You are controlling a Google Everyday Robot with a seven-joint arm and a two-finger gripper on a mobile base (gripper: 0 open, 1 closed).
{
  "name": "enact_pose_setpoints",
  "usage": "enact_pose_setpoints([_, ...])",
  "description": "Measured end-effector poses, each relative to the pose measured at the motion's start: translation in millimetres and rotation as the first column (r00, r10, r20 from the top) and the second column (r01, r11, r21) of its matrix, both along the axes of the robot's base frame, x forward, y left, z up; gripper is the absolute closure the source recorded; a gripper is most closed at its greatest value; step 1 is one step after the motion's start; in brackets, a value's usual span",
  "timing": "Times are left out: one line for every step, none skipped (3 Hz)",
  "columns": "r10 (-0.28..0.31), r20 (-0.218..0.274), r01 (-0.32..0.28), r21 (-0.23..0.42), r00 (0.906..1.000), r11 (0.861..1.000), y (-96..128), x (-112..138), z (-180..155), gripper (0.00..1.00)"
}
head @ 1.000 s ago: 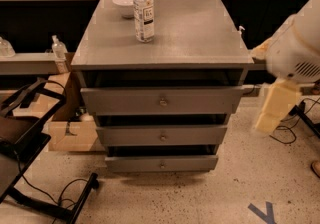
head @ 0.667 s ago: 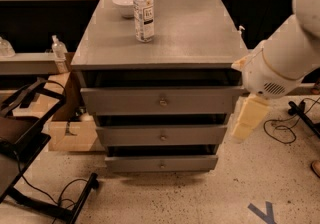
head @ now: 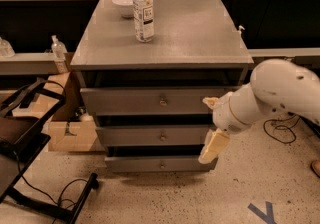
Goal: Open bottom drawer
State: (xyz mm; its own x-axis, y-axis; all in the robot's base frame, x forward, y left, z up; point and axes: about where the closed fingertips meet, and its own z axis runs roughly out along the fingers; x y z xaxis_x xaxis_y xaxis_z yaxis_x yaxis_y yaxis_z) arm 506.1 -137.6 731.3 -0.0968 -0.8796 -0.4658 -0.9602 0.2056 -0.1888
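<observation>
Bottom drawer [head: 145, 165]: flat grey front, small brass knob [head: 161, 166] at centre.
My tool [head: 213, 147]: at the drawer's 3 o'clock end; it is open and empty.
Bowl [head: 121, 3]: contents hidden.

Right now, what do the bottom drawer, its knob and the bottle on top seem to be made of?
The bottom drawer looks like painted wood or board: a flat, matte grey front. Its knob is likely brass-toned metal, going by its small yellowish glint. The bottle is clear plastic, see-through with a paper label. The gripper, cream-coloured and probably plastic, hangs by the drawer's right end.
</observation>
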Motion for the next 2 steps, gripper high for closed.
enact_pose_setpoints([-0.056, 0.054, 0.048, 0.138, 0.9970, 0.989, 8.2, 49.1, -52.8, 0.00])
enact_pose_setpoints([-0.100, 0.079, 0.085, 0.168, 0.9919, 0.982, 8.2, 66.9, -71.2, 0.00])
